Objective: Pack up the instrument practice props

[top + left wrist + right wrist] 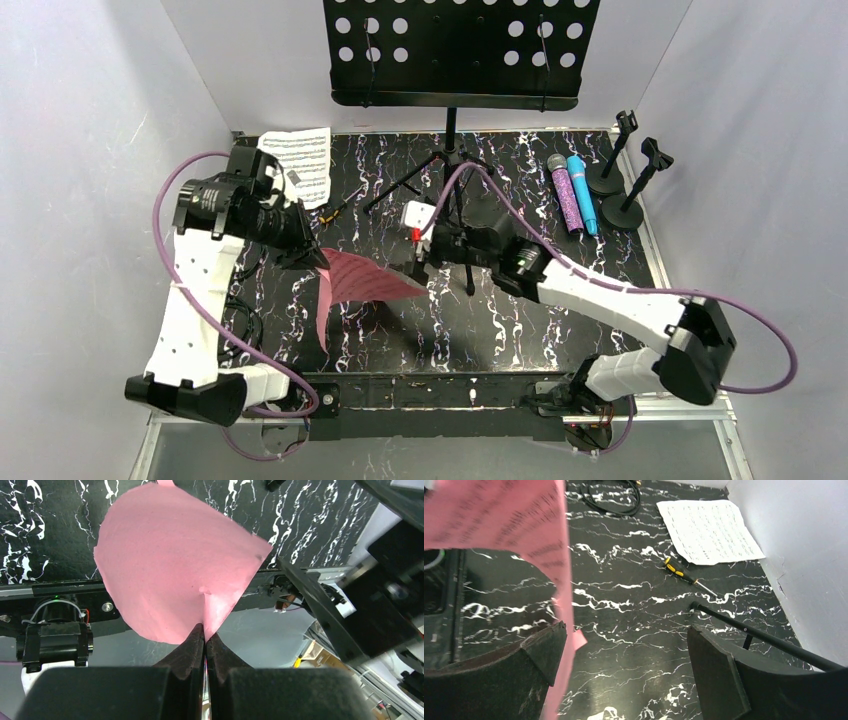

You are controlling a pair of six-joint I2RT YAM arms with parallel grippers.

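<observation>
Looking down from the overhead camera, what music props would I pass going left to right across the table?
White sheet → pink sheet → purple microphone → blue microphone → mic holders. The stand and screwdriver overlap the others, so they are left out.

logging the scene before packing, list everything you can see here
pink music sheet: one, pink, held in the air, left of centre
white music sheet: one, white, flat at the far left corner
purple glitter microphone: one, purple with grey head, lying far right
blue microphone: one, blue, beside the purple one
mic holders: two, black, upright at the far right edge
music stand: one, black, far centre
screwdriver: one, yellow and black, near the white sheet
cable: one, black, coiled, left part
table: one, black with white veins
left fingers: black, shut on the pink sheet
right fingers: black, open beside the pink sheet
</observation>
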